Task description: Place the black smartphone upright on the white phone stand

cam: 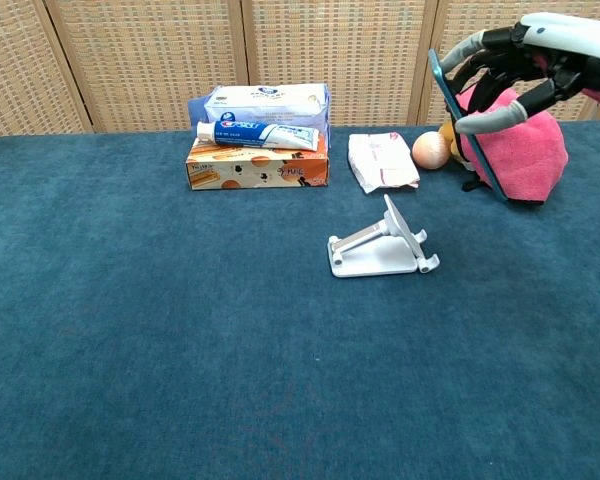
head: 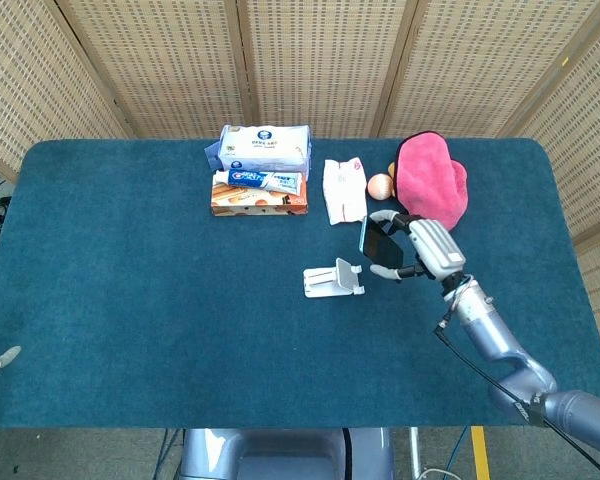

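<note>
The white phone stand (head: 332, 279) (cam: 383, 247) sits near the middle of the blue table with nothing on it. My right hand (head: 420, 249) (cam: 535, 55) holds the black smartphone (head: 373, 240) (cam: 466, 122) in the air, tilted nearly on edge, above and to the right of the stand. The phone's blue edge faces the chest camera. At the far left edge of the head view only the fingertips (head: 8, 353) of my left hand show, raised and away from the table's objects.
Along the back stand a wipes pack (head: 265, 147), a toothpaste tube (head: 258, 180) on an orange box (head: 258, 200), a white packet (head: 344, 190), a peach ball (head: 380, 185) and a pink cloth (head: 432, 185). Wicker screens close off the rear.
</note>
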Robot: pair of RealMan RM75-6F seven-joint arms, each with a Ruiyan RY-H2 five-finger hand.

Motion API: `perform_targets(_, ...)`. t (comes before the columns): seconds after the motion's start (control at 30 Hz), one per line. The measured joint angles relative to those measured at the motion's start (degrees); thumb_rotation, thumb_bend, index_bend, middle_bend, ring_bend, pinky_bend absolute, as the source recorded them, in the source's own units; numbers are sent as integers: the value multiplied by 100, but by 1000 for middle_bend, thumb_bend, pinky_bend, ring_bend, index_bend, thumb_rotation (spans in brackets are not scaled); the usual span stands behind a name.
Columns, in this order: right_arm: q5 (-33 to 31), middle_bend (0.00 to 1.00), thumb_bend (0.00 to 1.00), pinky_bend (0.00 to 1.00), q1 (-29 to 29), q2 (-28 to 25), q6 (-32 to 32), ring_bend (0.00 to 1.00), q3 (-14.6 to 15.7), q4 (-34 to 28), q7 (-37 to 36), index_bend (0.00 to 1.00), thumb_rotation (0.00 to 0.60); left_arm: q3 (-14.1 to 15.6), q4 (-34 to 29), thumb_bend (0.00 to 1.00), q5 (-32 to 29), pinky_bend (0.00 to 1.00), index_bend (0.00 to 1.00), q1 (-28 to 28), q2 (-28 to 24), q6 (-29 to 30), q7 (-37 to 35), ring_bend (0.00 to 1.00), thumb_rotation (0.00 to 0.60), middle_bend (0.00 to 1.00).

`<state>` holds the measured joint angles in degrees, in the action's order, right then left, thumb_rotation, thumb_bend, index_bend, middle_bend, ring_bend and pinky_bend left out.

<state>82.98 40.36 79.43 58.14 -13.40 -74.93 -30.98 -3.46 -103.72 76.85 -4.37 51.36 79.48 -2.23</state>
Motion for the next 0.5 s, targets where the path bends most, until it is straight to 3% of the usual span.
perform_targets(0.2, 530, 541, 554, 319, 283, 798, 141, 409, 204, 1160, -958, 459, 600, -52, 7, 0, -170, 0, 0, -92, 36, -143, 125, 0, 600, 0)
perform_targets(0.5, 934, 541, 555, 319, 548, 1434, 431, 409, 489, 2118, -1553, 459, 600, -100, -31, 0, -360, 0, 0, -183, 50, -276, 257, 0, 600, 0)
